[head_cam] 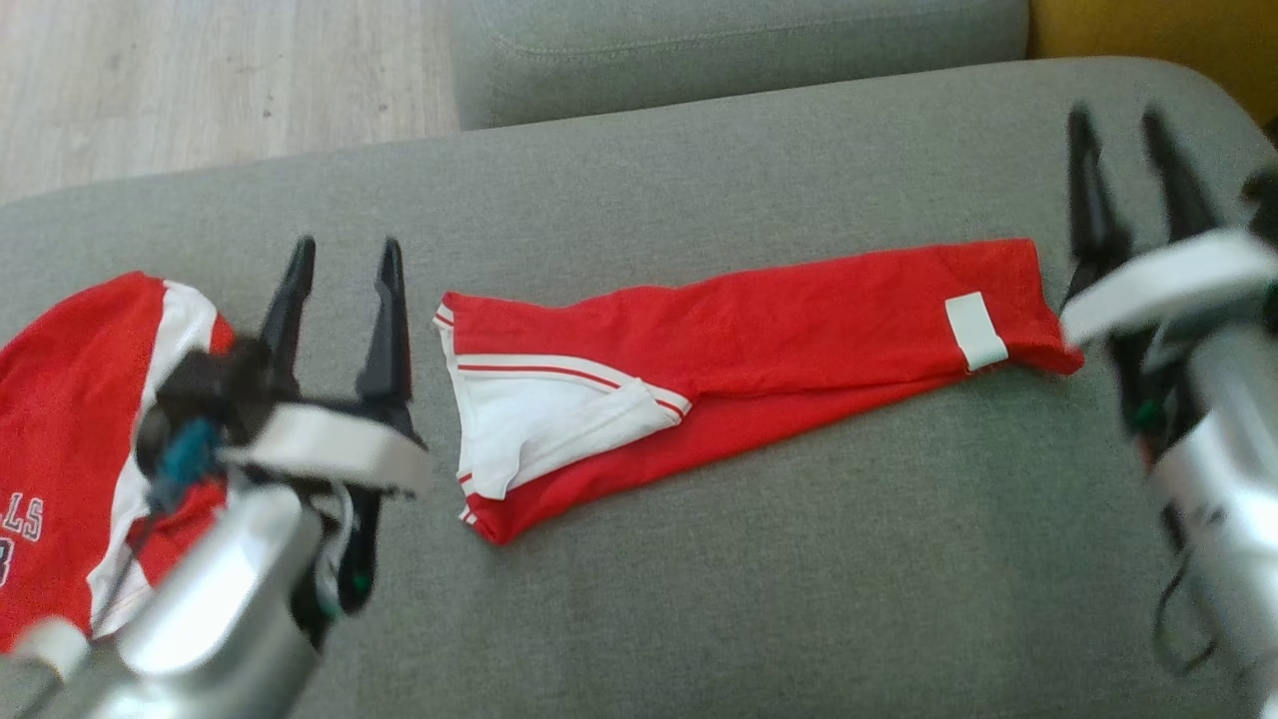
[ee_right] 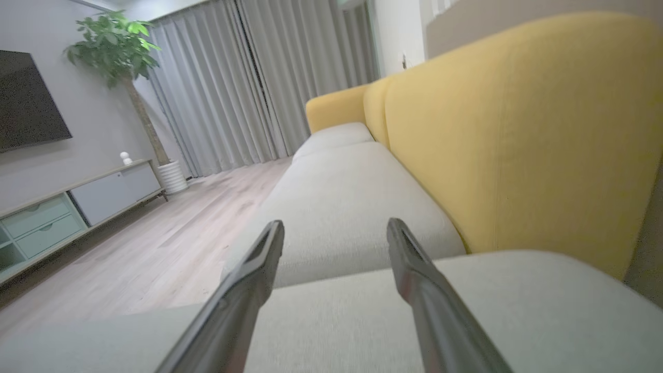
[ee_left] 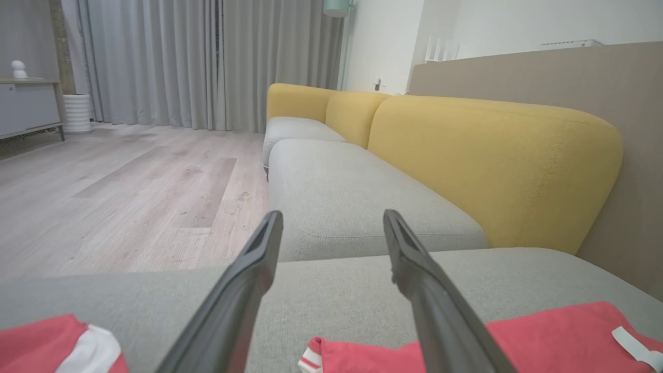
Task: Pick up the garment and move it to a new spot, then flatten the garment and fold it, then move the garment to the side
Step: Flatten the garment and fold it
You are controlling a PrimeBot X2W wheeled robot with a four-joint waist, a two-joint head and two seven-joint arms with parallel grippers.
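A red garment (head_cam: pixel 759 340) with white trim lies folded into a long narrow strip across the middle of the grey sofa seat (head_cam: pixel 759 559). Its white collar end (head_cam: pixel 539 419) points left and a white label (head_cam: pixel 975 331) sits near its right end. My left gripper (head_cam: pixel 344 250) hovers open just left of the collar end, nothing between its fingers. My right gripper (head_cam: pixel 1118 120) stands open beside the strip's right end, also empty. The left wrist view shows the garment (ee_left: pixel 549 336) under and right of my open left gripper (ee_left: pixel 331 215). My right gripper (ee_right: pixel 334 223) is open over bare cushion.
A second red and white shirt (head_cam: pixel 70 439) with printed letters lies at the seat's left edge, partly under my left arm. Yellow backrests (ee_left: pixel 492 160) run along the far right. Wooden floor (ee_left: pixel 119 191) lies past the seat's left edge; another grey cushion (head_cam: pixel 739 50) continues beyond.
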